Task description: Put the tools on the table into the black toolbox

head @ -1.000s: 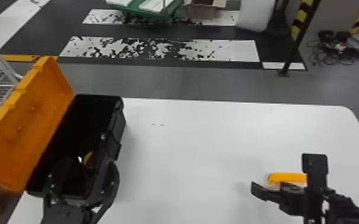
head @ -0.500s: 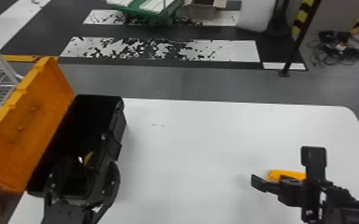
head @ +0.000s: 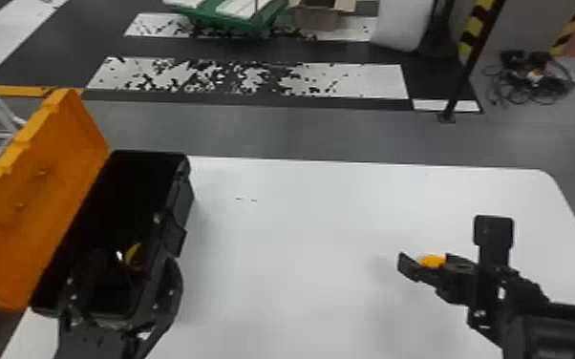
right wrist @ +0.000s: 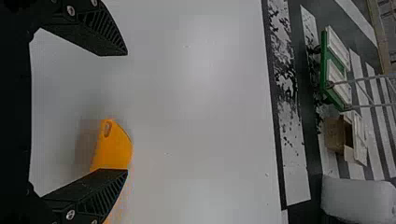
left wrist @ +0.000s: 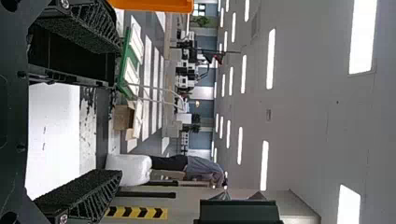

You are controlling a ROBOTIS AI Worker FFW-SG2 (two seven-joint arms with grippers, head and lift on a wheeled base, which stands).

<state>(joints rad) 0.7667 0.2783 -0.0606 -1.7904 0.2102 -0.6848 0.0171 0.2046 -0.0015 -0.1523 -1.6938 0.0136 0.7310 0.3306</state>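
In the head view my left gripper (head: 126, 272) is at the near end of the black toolbox (head: 184, 193), fingers apart. A yellow thing (head: 133, 254) shows inside the box between them. My right gripper (head: 426, 266) stands open over the right part of the table, an orange tool (head: 432, 261) partly hidden behind it. The left wrist view has the left gripper (left wrist: 117, 110) open, nothing between its fingers. In the right wrist view, the orange tool (right wrist: 113, 148) lies partly behind one finger of the open right gripper (right wrist: 126, 112), on the white surface.
The toolbox's orange lid (head: 38, 205) stands open on its left side. The white table (head: 291, 229) stretches between the box and the right arm, its far edge running behind both.
My right gripper has shifted slightly left and toward the table's far edge, now covering more of the orange tool in the head view. The left arm and toolbox look unmoved.
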